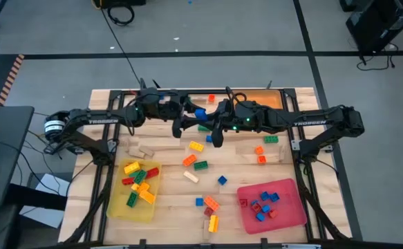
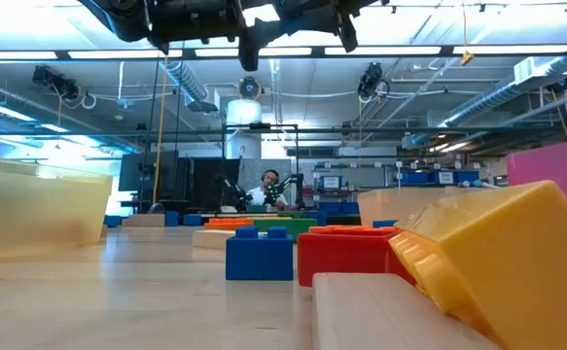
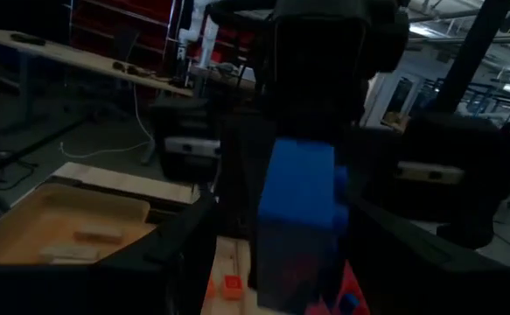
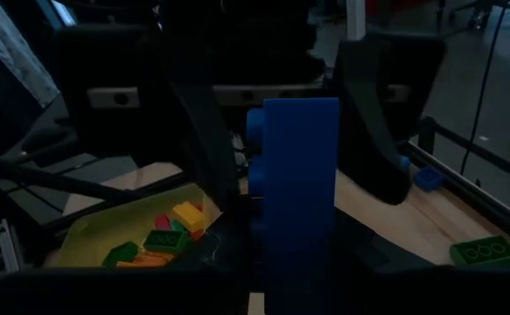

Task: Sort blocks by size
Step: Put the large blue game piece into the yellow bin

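My right gripper (image 1: pixel 213 122) is clenched on a chunky blue plastic brick (image 4: pixel 298 184), holding it in the air over the middle of the far half of the pale wooden slat table (image 1: pixel 284 173). My left gripper (image 1: pixel 190 118) meets it from the other side, its fingers (image 3: pixel 185 249) spread either side of that brick with a sliver of gap showing, so it is released, not gripping. Below me the loose plastic and wooden blocks (image 1: pixel 200 164) lie scattered across the boards: orange, green, yellow and blue bricks in the middle, tan wooden pieces (image 1: pixel 140 149) towards my left. A clear yellow tray (image 1: pixel 118 209) at the near left corner holds yellow, green, red and orange bricks; a pink tray (image 1: pixel 292 207) at the near right holds small blue and red ones; an orange tray (image 1: pixel 265 101) sits at the far edge under my right arm. At table height a big yellow brick (image 2: pixel 507 253), a red brick (image 2: pixel 346 255) and a second blue brick (image 2: pixel 260 255) stand close to the camera. Around the table is grey floor (image 1: pixel 222 48) crossed by dark lines; beyond it a workshop hall with strip lights, ceiling ducts and a person (image 2: pixel 268 185) seated at a distant desk.
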`<action>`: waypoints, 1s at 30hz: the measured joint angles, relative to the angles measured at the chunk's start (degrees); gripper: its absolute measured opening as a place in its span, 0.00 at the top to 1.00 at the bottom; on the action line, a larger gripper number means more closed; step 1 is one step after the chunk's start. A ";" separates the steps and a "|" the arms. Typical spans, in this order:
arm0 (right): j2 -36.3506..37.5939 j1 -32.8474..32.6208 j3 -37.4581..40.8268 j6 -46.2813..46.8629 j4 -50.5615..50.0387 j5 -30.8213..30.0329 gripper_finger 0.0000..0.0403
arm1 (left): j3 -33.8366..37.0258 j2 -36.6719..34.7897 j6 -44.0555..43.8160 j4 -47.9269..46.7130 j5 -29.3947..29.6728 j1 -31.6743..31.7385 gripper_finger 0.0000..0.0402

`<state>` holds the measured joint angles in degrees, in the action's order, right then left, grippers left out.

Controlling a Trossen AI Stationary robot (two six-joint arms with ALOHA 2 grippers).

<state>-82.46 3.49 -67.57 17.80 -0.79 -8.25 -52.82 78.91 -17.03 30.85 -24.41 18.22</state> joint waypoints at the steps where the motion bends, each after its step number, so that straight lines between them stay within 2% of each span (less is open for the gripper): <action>1: 0.00 0.01 0.00 -0.01 -0.09 0.02 0.75 | -0.37 0.35 -0.08 0.21 -0.63 0.00 0.40; 5: 0.00 0.04 0.00 -1.05 -0.53 0.09 0.75 | -1.13 1.62 -0.59 0.29 -1.07 -0.26 0.48; 12: 0.02 0.10 -0.02 -1.17 0.01 0.37 0.71 | -1.13 1.88 0.87 2.52 -2.71 -0.40 0.75; 18: 0.02 0.78 -0.04 -2.54 -1.31 -1.49 0.62 | -1.07 1.95 1.61 2.27 0.81 -0.28 0.76; 23: 1.41 1.75 -0.04 -0.30 -8.09 -4.52 0.55 | -1.07 1.78 1.71 1.39 4.08 0.49 0.76; 27: 2.52 2.19 -0.04 0.72 -15.06 -5.62 0.50 | -1.97 -0.89 3.93 -7.77 6.74 1.11 0.75; 30: 2.64 2.04 -0.04 2.55 -20.29 -5.53 0.48 | -5.24 -3.90 8.48 -27.39 13.82 1.08 0.75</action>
<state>-79.81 5.53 -67.61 20.36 -21.08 -13.78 -58.06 75.01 -8.55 3.46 -10.59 19.30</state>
